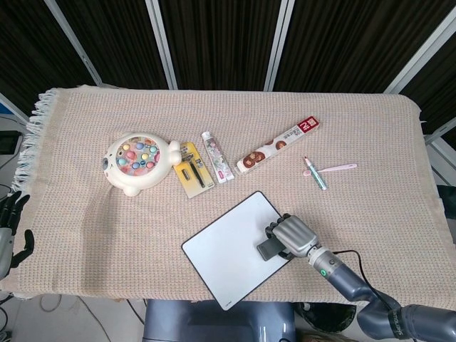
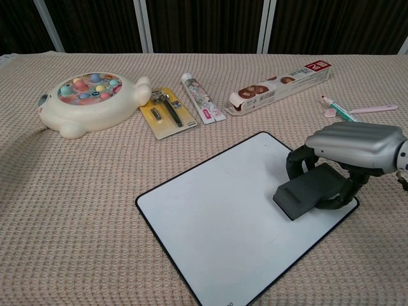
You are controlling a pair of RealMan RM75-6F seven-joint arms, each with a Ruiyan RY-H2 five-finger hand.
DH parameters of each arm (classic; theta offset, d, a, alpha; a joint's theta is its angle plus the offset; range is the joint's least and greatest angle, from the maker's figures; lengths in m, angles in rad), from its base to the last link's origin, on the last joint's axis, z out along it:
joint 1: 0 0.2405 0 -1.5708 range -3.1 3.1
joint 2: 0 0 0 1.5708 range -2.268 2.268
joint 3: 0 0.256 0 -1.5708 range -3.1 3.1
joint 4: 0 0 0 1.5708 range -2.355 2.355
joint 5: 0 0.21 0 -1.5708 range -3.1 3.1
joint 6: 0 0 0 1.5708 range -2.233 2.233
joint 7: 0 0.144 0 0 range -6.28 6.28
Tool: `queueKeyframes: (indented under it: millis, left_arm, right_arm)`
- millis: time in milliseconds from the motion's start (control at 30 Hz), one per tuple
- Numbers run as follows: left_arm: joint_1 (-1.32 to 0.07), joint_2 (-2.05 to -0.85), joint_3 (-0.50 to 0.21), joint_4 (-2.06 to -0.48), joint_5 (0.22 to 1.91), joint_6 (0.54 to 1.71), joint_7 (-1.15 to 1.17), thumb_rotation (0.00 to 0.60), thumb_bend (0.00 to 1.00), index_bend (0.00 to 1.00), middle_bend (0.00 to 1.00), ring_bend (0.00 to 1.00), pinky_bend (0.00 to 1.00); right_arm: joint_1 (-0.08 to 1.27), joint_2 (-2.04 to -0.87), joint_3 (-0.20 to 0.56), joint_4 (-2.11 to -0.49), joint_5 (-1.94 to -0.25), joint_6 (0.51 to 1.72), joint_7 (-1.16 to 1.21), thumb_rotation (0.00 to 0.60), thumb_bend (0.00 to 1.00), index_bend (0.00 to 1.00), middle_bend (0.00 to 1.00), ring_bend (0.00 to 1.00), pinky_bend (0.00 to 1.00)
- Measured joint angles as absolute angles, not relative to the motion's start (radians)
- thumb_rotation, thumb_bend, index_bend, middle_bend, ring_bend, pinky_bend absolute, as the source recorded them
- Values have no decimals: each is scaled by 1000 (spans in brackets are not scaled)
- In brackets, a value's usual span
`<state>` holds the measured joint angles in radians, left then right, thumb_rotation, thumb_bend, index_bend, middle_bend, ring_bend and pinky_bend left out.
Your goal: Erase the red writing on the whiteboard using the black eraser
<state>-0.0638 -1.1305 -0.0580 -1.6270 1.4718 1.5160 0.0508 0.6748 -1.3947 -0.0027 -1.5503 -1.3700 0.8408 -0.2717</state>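
The whiteboard (image 1: 224, 253) (image 2: 223, 217) lies tilted at the near edge of the cloth; its surface looks white, with no red writing that I can make out. My right hand (image 1: 293, 236) (image 2: 357, 148) holds the black eraser (image 1: 266, 249) (image 2: 307, 190) flat against the board's right corner. My left hand (image 1: 11, 226) hangs off the table's left edge, fingers apart, holding nothing; the chest view does not show it.
Behind the board lie a white fish toy (image 1: 137, 161), a yellow razor card (image 1: 193, 168), a toothpaste tube (image 1: 216, 166), a long cookie box (image 1: 278, 144), a green marker (image 1: 315, 173) and a pink toothbrush (image 1: 337, 168). The board's near corner overhangs the table front.
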Motion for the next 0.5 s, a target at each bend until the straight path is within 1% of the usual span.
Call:
queueKeyframes:
  millis: [500]
  left_arm:
    - [-64,-1131,-60,-1624,1468,1515,49,600,599,56,5,42,52]
  right_arm:
    - [733,-1484,74,-1414,-1267,781,-283,600,394,502,508,465,335]
